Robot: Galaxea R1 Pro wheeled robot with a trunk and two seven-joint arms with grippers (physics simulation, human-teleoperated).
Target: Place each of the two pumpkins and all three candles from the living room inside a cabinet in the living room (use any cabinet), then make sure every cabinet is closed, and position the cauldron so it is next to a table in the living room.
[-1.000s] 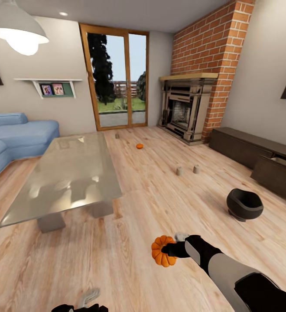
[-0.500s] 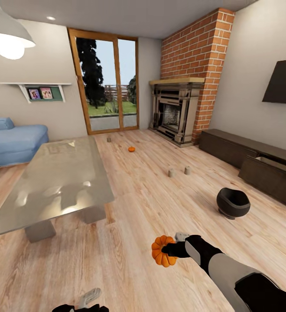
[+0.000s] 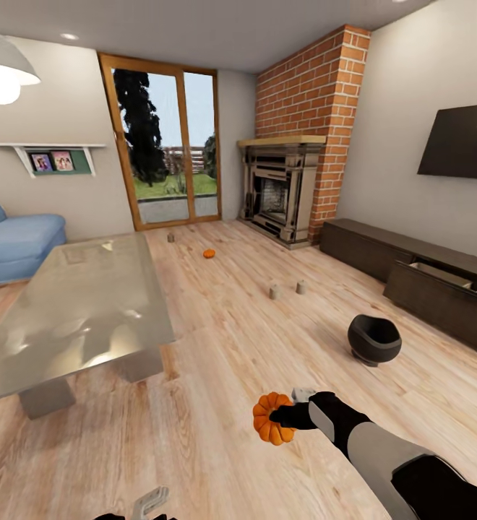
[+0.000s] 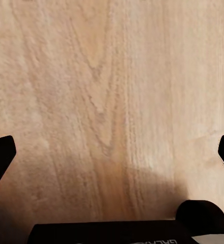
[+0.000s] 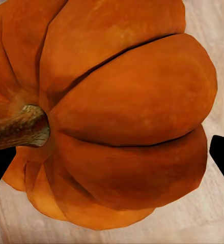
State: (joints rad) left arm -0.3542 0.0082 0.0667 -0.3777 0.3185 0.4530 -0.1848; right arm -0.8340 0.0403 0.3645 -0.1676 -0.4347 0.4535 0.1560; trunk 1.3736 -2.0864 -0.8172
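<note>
A Galaxea R1 Pro carries a pumpkin (image 3: 271, 419) in its right tool (image 3: 282, 417), clamped on the fruit and held above the plank floor (image 3: 217, 347) of a simulated living room. The right wrist view shows the ribbed orange body (image 5: 122, 112) and its woody stem (image 5: 18, 127) between the dark finger tips. The left tool (image 3: 148, 502) hangs low with its fingers (image 4: 0, 157) apart and nothing between them.

The second pumpkin (image 3: 209, 253) lies on the floor beyond the far end of the glass-topped table (image 3: 72, 303). One candle (image 3: 171, 237) stands farther off near the patio door (image 3: 162, 148); two more candles (image 3: 274, 291) stand side by side in the open middle of the floor. The cauldron (image 3: 374, 339) sits on the floor between them and the long dark cabinet (image 3: 412, 271) along the right wall, whose near drawer (image 3: 441, 278) appears pulled out.

The step in hand looks like delivery of the held pumpkin to that open drawer. Doing it well probably means steering the base wide of the cauldron, keeping the grip firm during travel, stopping square to the drawer front, lowering the pumpkin fully inside before releasing, and clearing the arm before any push to close.
</note>
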